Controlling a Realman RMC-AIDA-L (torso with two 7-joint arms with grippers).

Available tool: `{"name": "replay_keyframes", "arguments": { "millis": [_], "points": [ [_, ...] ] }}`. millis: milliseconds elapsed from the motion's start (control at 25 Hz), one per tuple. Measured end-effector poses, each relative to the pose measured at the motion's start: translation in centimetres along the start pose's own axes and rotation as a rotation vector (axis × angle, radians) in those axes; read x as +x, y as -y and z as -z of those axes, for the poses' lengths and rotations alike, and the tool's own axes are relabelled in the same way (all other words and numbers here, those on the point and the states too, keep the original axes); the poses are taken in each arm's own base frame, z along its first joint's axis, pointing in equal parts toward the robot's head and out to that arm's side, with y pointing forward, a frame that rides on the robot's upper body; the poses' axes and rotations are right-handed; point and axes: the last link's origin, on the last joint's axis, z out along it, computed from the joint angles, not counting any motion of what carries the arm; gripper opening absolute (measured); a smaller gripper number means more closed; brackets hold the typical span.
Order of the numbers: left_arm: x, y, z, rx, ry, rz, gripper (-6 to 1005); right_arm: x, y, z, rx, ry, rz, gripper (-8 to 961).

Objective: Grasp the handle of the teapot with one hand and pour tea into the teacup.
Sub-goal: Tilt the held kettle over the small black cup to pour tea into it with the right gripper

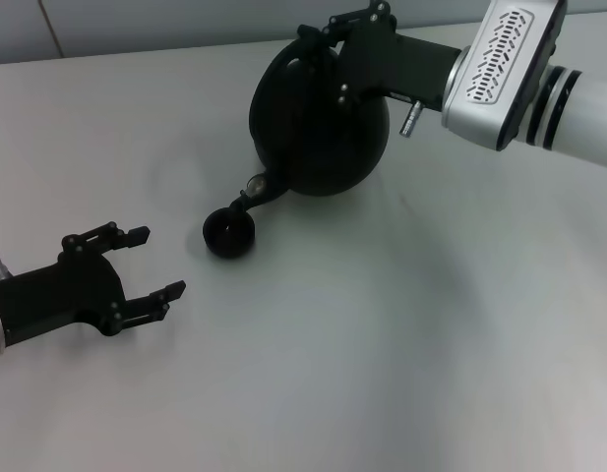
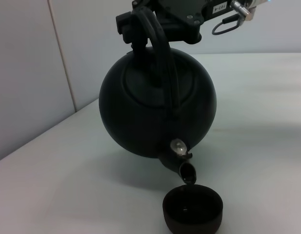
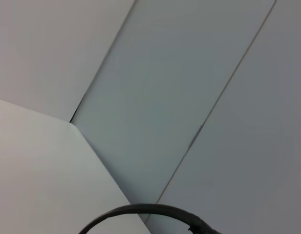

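right gripper pinches the handle of the tilted pot, likely heavy, rigid; spout above cup. left gripper, fingers spread, idles beside cup.

You face plain white table; pale grey panelled wall behind, thin vertical seams; soft, even light.
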Motion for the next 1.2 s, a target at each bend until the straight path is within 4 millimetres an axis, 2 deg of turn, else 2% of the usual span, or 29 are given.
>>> {"name": "replay_keyframes", "arguments": {
  "millis": [280,1200],
  "points": [
    [-0.02,-0.01,0.01,0.000,0.000,-0.001,797,-0.48,-0.34,-0.65,-0.006,-0.008,0.024,105],
    [-0.09,-0.06,0.07,0.001,0.001,-0.002,797,-0.64,-0.44,-0.54,-0.003,-0.010,0.045,102]
  ]
}}
